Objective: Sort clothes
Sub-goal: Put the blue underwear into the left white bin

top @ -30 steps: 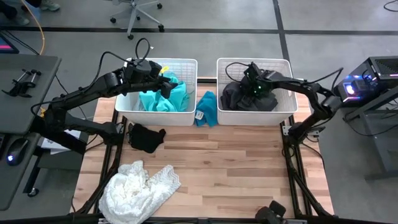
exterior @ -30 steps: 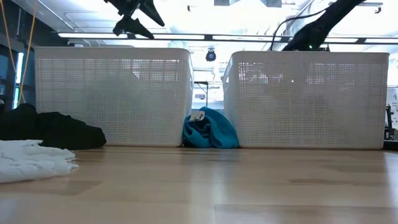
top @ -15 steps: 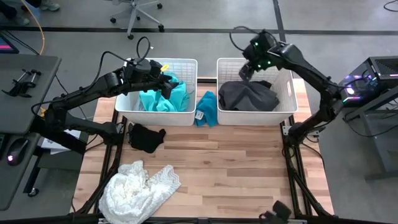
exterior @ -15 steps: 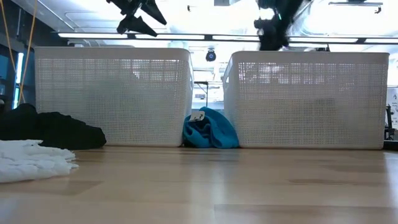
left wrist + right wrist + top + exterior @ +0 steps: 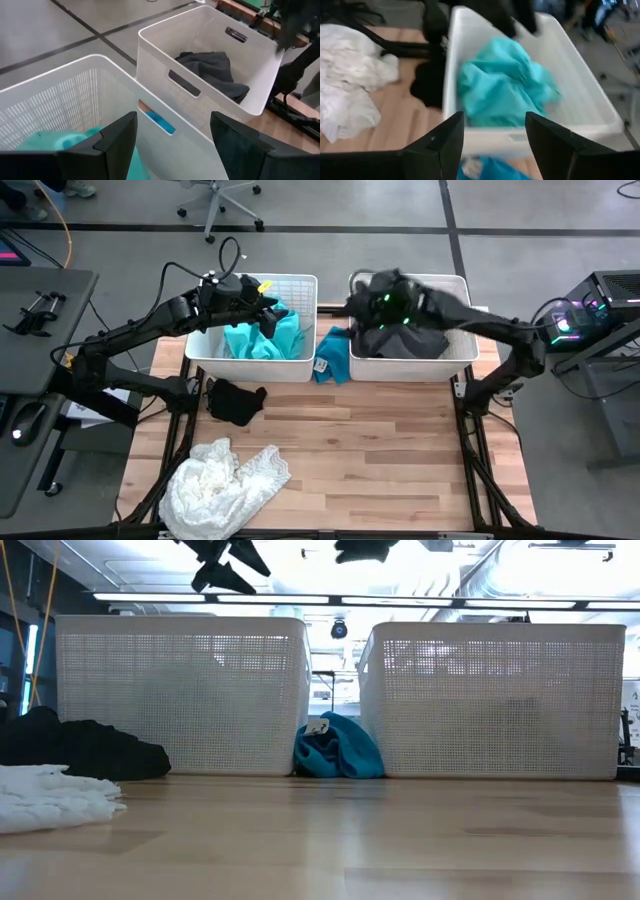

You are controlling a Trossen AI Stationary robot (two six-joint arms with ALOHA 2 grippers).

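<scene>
Hovering over both baskets, neither gripper is pinching anything.

Left gripper (image 5: 262,300) hangs spread above the left basket (image 5: 300,365) holding the teal cloth (image 5: 262,335); right gripper (image 5: 372,292), fingers apart, sits over the right basket (image 5: 460,352) with the dark grey garment (image 5: 400,335). Blue piece (image 5: 333,353) lies between the baskets, black one (image 5: 235,400) near the table's left edge, white lacy one (image 5: 222,485) at its front-left corner.

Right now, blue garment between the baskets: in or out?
Out. The blue garment lies bunched on the table in the gap between the left basket and right basket.
</scene>
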